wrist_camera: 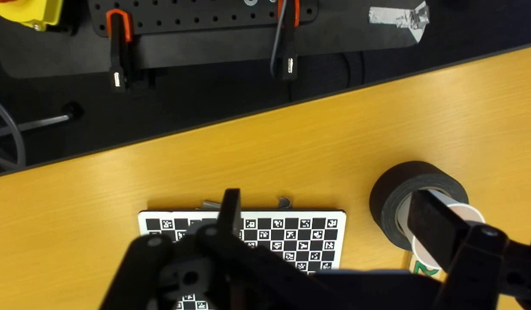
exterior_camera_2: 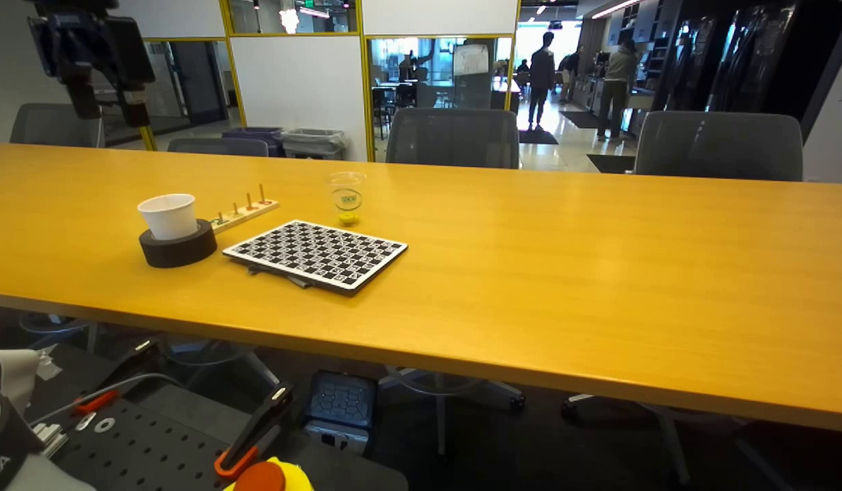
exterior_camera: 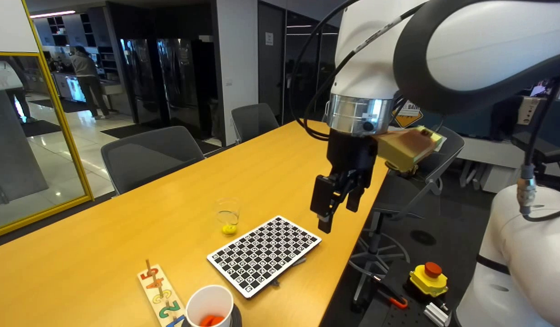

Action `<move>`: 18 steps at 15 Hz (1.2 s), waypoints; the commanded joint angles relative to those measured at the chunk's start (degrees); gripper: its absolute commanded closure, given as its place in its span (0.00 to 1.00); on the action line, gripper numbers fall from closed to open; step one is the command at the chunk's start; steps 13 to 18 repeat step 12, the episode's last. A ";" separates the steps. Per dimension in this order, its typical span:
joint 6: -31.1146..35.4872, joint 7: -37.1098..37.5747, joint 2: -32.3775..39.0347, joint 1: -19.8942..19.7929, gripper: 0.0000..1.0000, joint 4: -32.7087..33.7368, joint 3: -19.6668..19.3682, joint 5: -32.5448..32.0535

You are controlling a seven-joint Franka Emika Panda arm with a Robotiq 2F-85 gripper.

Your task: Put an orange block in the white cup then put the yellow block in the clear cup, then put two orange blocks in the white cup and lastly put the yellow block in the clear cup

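Observation:
My gripper hangs high above the table, its jaws wide apart with nothing between them. In the wrist view the fingers stand far from each other. Orange blocks lie at the bottom of the white cup; their count cannot be made out. That white cup sits in a black tape roll, and in the wrist view a finger covers part of it. Upright beyond the checkered board stands the clear cup, with yellow at its bottom; whether one block or more, I cannot tell.
The black tape roll and the checkered board rest on the wooden table. Beside the white cup lies a wooden number board with upright pegs. Chairs line the far side.

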 commanded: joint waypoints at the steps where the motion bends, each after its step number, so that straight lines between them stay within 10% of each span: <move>1: -3.84 -9.40 -4.46 -0.95 0.00 0.14 -2.28 -1.43; 18: -6.60 -11.05 -5.46 -1.69 0.00 -0.24 -0.91 -0.02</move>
